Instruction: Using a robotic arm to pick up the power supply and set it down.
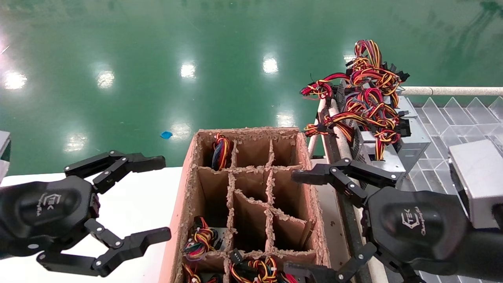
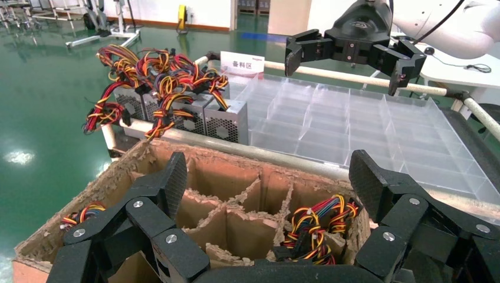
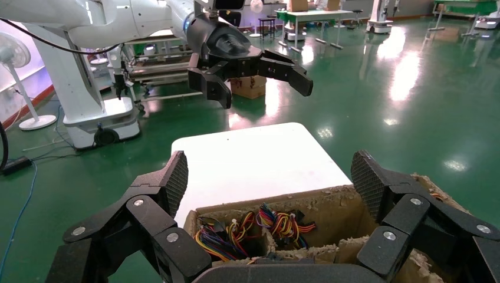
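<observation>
A brown cardboard carton (image 1: 184,204) with torn dividers stands in the middle. Power supplies sit down in some of its cells, and only their red, yellow, black and blue wire bundles show: one at the far left cell (image 1: 221,151), others at the near cells (image 1: 200,237) (image 2: 321,227) (image 3: 283,224). My left gripper (image 1: 165,198) (image 2: 268,183) hangs open over the white table, left of the carton. My right gripper (image 1: 292,222) (image 3: 268,177) hangs open at the carton's right wall. Neither holds anything.
Several grey boxes with red and yellow wires (image 1: 369,98) crowd the rack at the back right. A clear partitioned tray (image 1: 452,118) lies beyond them. The white table (image 1: 133,204) ends at the green floor.
</observation>
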You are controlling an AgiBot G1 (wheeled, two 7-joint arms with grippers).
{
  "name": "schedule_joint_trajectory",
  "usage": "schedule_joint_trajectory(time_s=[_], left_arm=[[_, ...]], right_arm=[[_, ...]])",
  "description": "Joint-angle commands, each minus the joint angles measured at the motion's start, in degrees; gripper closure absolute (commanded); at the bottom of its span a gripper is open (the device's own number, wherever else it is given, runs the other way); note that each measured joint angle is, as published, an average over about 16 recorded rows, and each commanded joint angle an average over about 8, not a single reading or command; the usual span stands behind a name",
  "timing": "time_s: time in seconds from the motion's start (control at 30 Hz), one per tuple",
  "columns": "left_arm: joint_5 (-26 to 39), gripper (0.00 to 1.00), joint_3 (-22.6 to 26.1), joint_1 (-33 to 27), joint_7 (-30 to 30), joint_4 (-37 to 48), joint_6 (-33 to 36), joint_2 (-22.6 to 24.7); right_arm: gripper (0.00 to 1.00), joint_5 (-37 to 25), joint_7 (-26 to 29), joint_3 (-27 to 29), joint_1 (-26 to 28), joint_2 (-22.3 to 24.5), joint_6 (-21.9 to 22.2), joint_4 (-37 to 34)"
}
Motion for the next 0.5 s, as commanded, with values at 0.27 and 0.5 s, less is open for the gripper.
schedule_joint_trajectory(time_s=[0.27, 0.5], left_arm=[[0.0, 0.0, 0.0, 0.0, 0.0, 0.0, 0.0, 0.0], [0.0, 0.61, 0.0, 0.0, 0.0, 0.0, 0.0, 0.0]], right_arm=[[0.0, 0.0, 0.0, 0.0, 0.0, 0.0, 0.0, 0.0], [0.0, 0.0, 0.0, -0.1, 0.0, -0.1, 0.0, 0.0]])
